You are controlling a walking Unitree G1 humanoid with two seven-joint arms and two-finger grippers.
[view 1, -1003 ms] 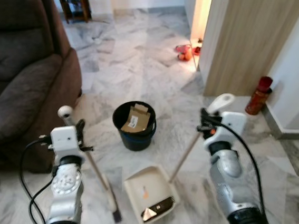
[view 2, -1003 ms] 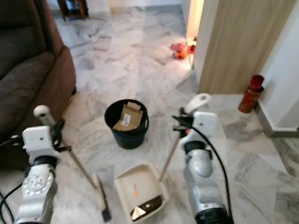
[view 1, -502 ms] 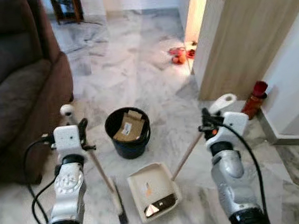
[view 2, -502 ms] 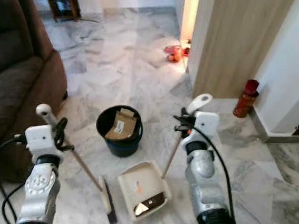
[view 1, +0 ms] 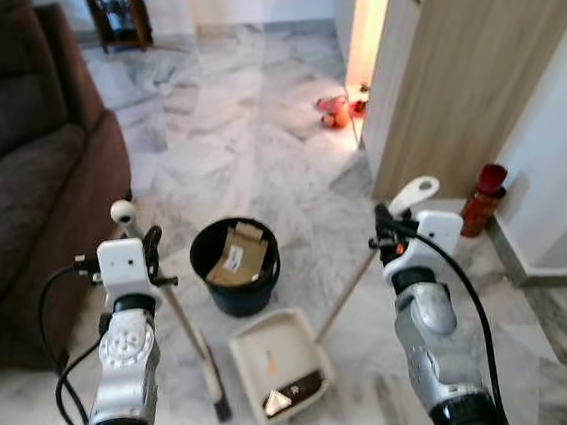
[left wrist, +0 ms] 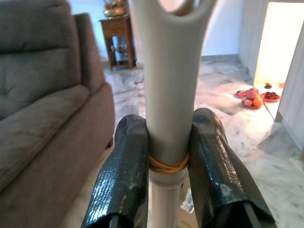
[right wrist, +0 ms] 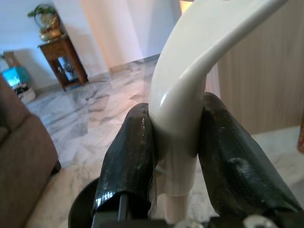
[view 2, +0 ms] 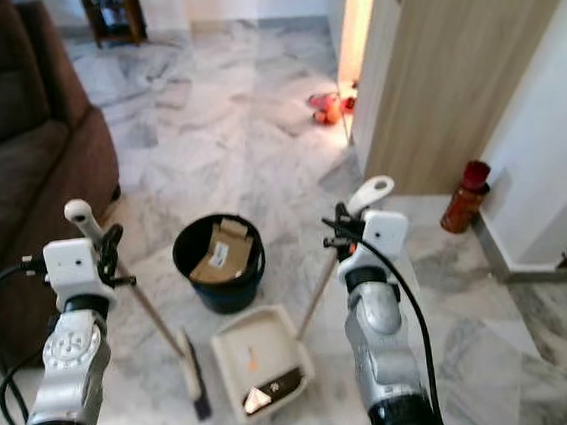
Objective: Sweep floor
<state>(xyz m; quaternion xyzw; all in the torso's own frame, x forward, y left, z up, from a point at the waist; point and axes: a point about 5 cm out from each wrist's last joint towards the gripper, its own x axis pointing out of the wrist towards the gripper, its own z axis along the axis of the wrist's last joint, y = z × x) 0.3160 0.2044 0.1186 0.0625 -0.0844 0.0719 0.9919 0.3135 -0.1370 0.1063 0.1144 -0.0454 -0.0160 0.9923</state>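
Dustpan [view 1: 281,363] flat on marble, debris at its lip, just in front of black bin [view 1: 234,264]; brush [view 1: 215,385] beside it on my left. Since a second ago view creeps forward, tools keep same layout, so I judge sweeping done, emptying next. Left gripper [left wrist: 164,156] clamped on brush handle, right gripper [right wrist: 176,142] clamped on dustpan handle. Sofa [view 1: 20,188] close left, wooden panel [view 1: 470,64] right; open floor beyond bin.

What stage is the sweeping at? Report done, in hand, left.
Done: some debris sits in the dustpan, and the black bin already holds cardboard. In hand: the left tool is shut on the broom, the right tool on the dustpan handle, pan resting before the bin. Left: tipping the pan's load into the bin.
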